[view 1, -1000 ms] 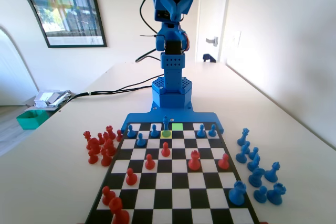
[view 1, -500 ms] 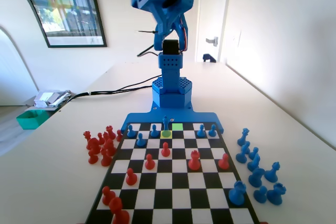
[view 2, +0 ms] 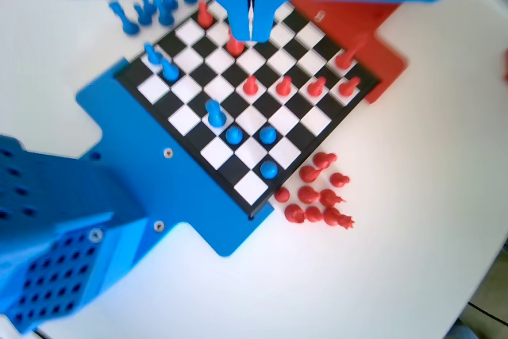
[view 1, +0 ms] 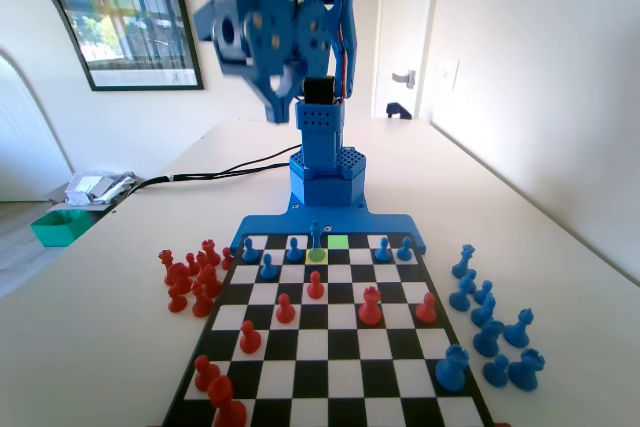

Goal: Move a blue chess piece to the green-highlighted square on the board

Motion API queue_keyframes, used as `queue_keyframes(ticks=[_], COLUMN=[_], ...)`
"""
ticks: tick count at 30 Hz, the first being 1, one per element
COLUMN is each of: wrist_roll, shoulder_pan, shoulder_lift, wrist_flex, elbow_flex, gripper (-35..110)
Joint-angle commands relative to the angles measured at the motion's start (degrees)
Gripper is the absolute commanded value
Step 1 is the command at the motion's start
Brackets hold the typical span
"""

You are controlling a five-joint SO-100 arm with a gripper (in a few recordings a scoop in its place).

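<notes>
In the fixed view, the near end of the board (view 1: pixel 325 347) holds mostly red pieces: a few red pawns (view 1: pixel 218 387) at its near left corner and more spread over the middle ranks, likely mid-game positions. Off the board on the tabletop (view 1: pixel 100 327), a cluster of captured red pieces (view 1: pixel 190 272) stands to the left and a row of captured blue pieces (view 1: pixel 490 322) to the right, set aside so the squares stay free.

Farther along, at the board's far rank, the blue chess piece (view 1: pixel 316 236) stands upright, its slender stem rising above the short blue pawns (view 1: pixel 268 267) around it. A yellow-tinted square (view 1: pixel 317 255) lies just in front of it. The green-highlighted square (view 1: pixel 338 242) sits just to its right in this view and is bare, so the move is judged not yet begun. In the wrist view the same tall piece (view 2: pixel 214 112) stands near the board's blue rim.

Beyond the board, the blue arm is raised high above its base, well apart from every piece. The gripper (view 2: pixel 252 33) hangs from the top of the wrist view with the jaws pressed together to a thin slit, holding nothing. They would need to part before descending around the stem.
</notes>
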Motion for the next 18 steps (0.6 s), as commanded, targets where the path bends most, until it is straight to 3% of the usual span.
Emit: queue_keyframes(ticks=[1, 18], wrist_roll=[-4.13, -1.93], shoulder_pan=[2.46, -0.97], shoulder_lift=[-0.09, -2.02], wrist_flex=[-1.14, -18.90], elbow_flex=[2.90, 17.67], gripper=[7, 10])
